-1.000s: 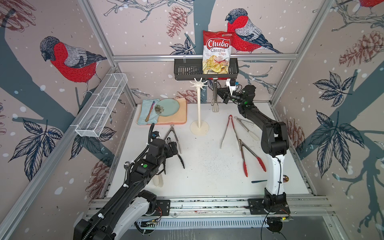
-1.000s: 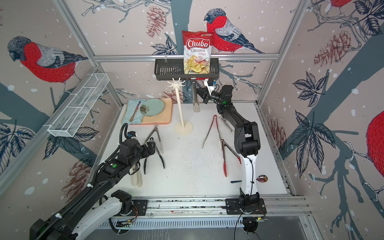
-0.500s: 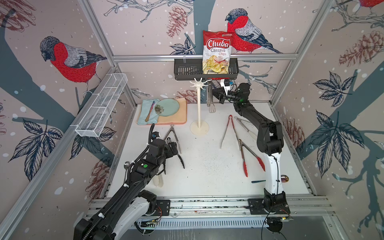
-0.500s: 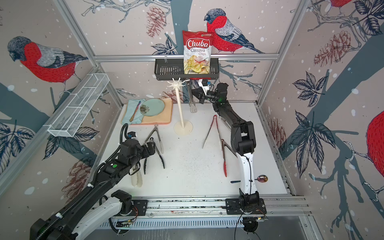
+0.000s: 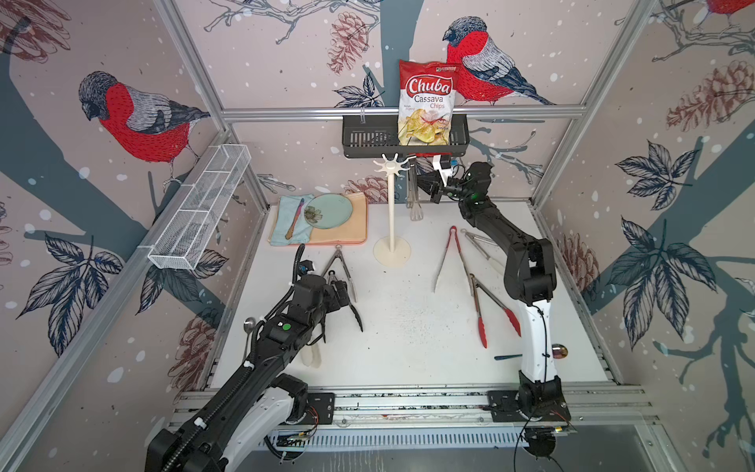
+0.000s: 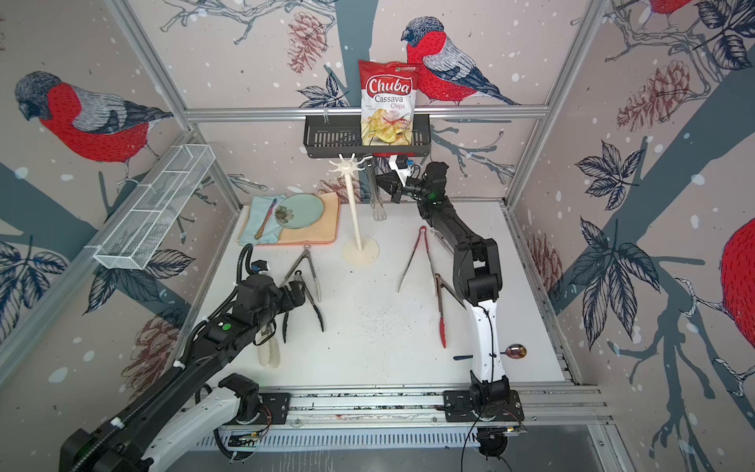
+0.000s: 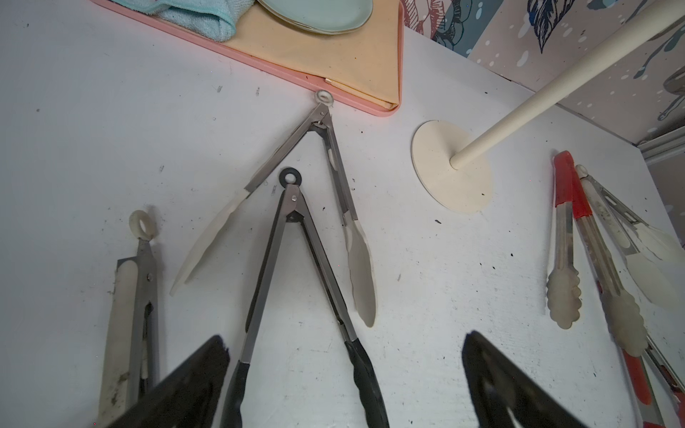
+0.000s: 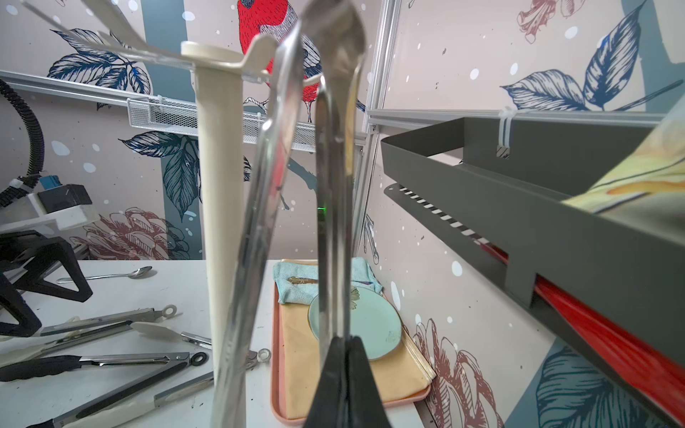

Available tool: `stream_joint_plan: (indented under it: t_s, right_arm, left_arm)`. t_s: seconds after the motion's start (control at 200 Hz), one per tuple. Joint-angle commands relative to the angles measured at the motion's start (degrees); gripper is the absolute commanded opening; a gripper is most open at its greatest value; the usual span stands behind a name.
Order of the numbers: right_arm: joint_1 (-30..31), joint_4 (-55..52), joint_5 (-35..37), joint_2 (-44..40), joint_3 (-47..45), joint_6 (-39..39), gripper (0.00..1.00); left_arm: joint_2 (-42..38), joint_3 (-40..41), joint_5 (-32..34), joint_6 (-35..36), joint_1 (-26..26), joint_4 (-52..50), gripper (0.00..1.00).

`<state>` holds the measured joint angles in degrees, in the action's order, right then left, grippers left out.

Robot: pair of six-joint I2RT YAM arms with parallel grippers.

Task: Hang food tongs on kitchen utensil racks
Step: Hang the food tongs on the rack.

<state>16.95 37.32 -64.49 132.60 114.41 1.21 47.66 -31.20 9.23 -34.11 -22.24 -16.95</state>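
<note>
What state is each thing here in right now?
Tall cream-white pole rack, standing upright.
Shiny bare steel tongs, held upright beside the rack's hooks.
Steel black-tipped tongs, lying spread on the white table.
Right end effector, shut on the bare steel tongs.
Left end effector, open above the black-tipped tongs.

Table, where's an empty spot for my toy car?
Biggest bare patch: middle of the table, between the black-tipped tongs, the red-tipped tongs and the rack base. Front strip by the rail is bare too. Both sides are crowded with tongs.
</note>
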Motion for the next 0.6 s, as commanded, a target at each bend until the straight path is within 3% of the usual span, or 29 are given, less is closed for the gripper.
stream_joint_plan:
  t_s: [0.0,0.595]
  right_arm:
    - [-0.44,4.75,0.04,-0.40,0.44,2.39,0.00]
    - [-0.13,2.02,-1.86,1.03,3.80,0.79,0.00]
  left_arm:
    - [-0.02,0.30,0.39,-0.81,0.00,1.62,0.97]
    - [0.23,0.71,0.02,-1.65,0.00,2.25,0.97]
